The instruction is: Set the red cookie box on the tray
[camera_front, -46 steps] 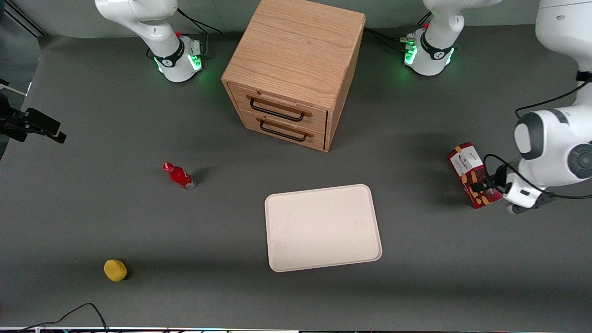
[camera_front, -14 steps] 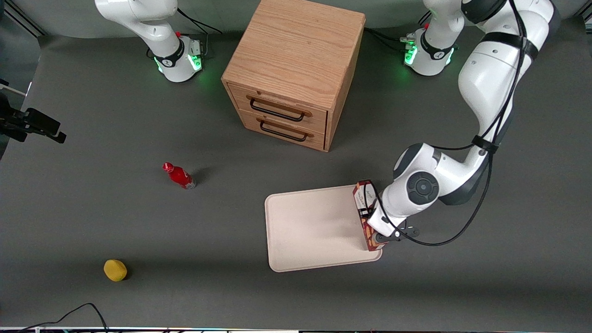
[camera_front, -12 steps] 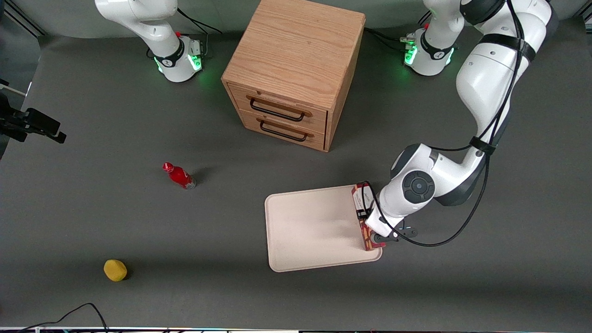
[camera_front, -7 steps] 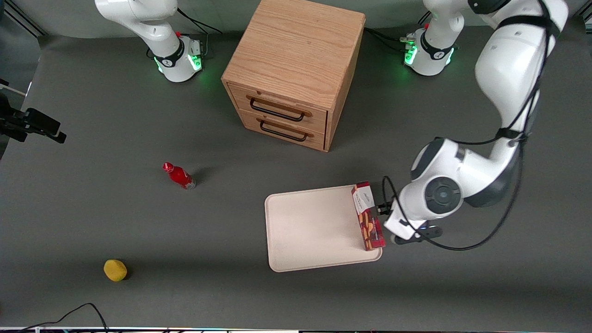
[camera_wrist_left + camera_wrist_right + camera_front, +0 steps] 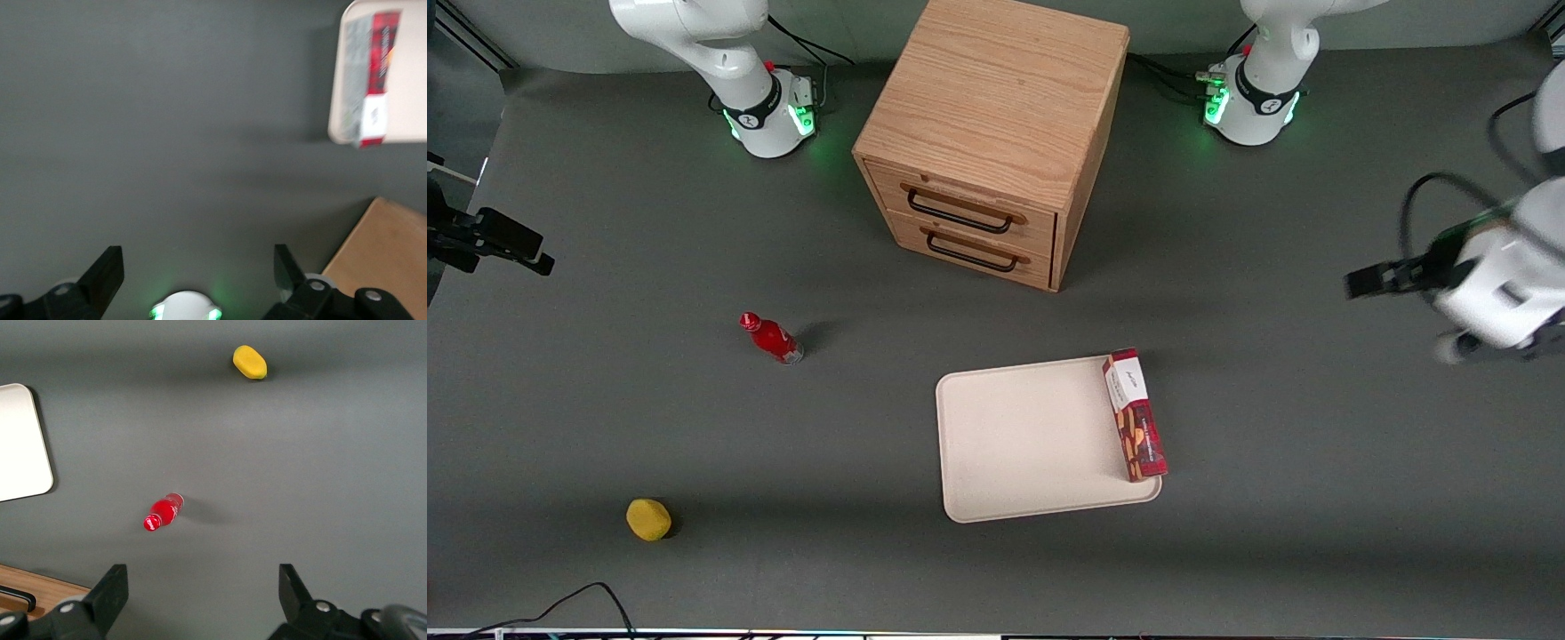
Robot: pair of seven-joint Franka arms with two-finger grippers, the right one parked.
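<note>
Cookie box (image 5: pixel 1136 415) lying on tray (image 5: pixel 1032 440), hugging the edge toward the working arm (barely inside the rim). Could tip off with any nudge there. Farther off, gripper (image 5: pixel 198 267) well clear above bare table, fingers (image 5: pixel 107 270) spread, holding nothing.

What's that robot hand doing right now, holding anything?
Hand: open and empty, up over bare table toward the working arm's end; the box lies on the tray.
</note>
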